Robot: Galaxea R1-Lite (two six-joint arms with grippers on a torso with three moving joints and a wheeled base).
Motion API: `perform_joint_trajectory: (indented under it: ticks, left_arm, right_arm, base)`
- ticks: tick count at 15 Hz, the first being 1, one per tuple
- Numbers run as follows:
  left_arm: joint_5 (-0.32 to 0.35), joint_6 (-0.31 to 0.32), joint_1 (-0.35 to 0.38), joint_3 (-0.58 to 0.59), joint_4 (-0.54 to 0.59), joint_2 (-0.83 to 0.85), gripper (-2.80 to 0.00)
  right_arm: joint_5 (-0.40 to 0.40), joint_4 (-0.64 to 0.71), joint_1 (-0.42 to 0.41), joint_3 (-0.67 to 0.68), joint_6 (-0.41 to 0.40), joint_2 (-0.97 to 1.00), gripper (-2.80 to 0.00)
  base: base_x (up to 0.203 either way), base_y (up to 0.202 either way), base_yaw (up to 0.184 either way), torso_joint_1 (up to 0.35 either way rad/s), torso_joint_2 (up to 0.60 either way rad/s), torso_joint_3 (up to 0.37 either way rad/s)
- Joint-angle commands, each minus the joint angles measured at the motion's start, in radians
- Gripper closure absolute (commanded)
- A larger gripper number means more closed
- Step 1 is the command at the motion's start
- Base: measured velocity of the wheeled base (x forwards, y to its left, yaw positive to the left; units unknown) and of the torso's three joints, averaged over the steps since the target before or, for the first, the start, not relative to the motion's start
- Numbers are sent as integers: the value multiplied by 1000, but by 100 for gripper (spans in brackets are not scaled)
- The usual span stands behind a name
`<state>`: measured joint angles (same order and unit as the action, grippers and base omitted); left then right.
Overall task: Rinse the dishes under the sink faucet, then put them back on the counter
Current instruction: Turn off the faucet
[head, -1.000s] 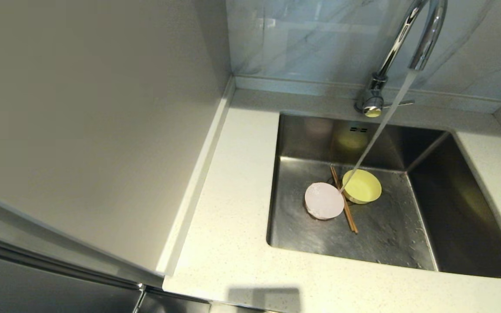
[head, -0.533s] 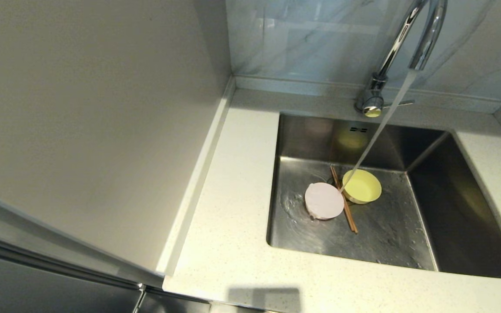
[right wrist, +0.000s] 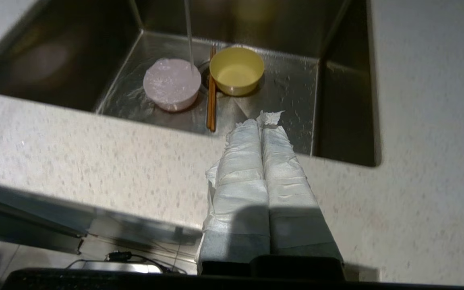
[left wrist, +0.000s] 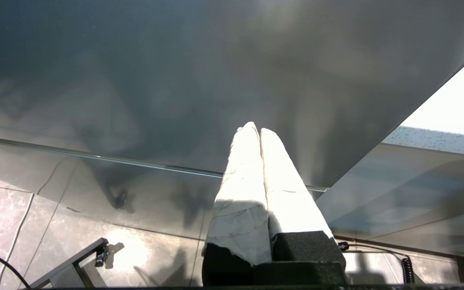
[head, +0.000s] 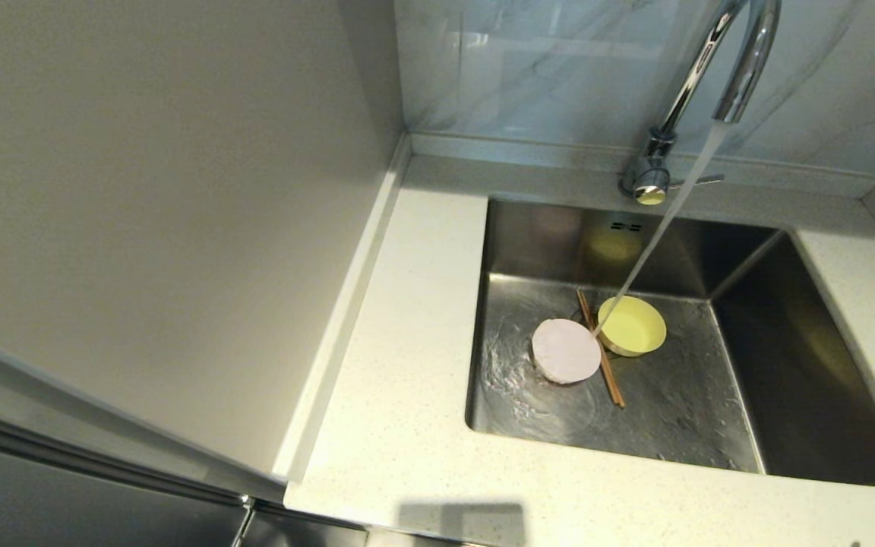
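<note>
We find the pink dish (head: 565, 350), chopsticks (head: 601, 355) and yellow bowl (head: 632, 325) side by side on the sink (head: 680, 410) floor, water from the faucet (head: 718, 68) landing between dish and bowl. The right gripper (right wrist: 262, 125) hovers over the bench (head: 407, 395) edge, pressed together, empty. The left gripper (left wrist: 255, 129) sits parked below, likewise closed and empty.

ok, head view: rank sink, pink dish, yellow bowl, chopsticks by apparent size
1. sink, by far the largest
2. pink dish and yellow bowl: about equal across, not ranking them
3. chopsticks: longer than either dish is wide, but very thin, so least area
</note>
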<state>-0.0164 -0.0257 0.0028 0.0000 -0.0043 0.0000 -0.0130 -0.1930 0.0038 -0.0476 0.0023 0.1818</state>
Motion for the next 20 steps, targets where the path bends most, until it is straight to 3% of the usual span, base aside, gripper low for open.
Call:
perform_joint_trajectory:
  ticks: [1, 6, 13, 17, 20]
  left_arm:
    - [0, 0, 0, 0, 0, -3, 0]
    - [0, 0, 0, 0, 0, -3, 0]
    - [0, 0, 0, 0, 0, -3, 0]
    - [0, 0, 0, 0, 0, -3, 0]
    - [0, 0, 0, 0, 0, -3, 0]
  right_arm:
    - [3, -30, -1, -101, 0, 196, 0]
    - [4, 55, -1, -571, 6, 557, 0]
    - [-1, 276, -1, -1291, 11, 1175, 0]
    - [-29, 357, -31, -1597, 4, 1444, 0]
    - [-37, 467, -78, -1724, -32, 1556, 0]
  base:
    - [0, 0, 0, 0, 0, 0]
    - [0, 0, 0, 0, 0, 0]
    - [0, 0, 0, 0, 0, 0]
    - [0, 0, 0, 0, 0, 0]
    - [0, 0, 0, 0, 0, 0]
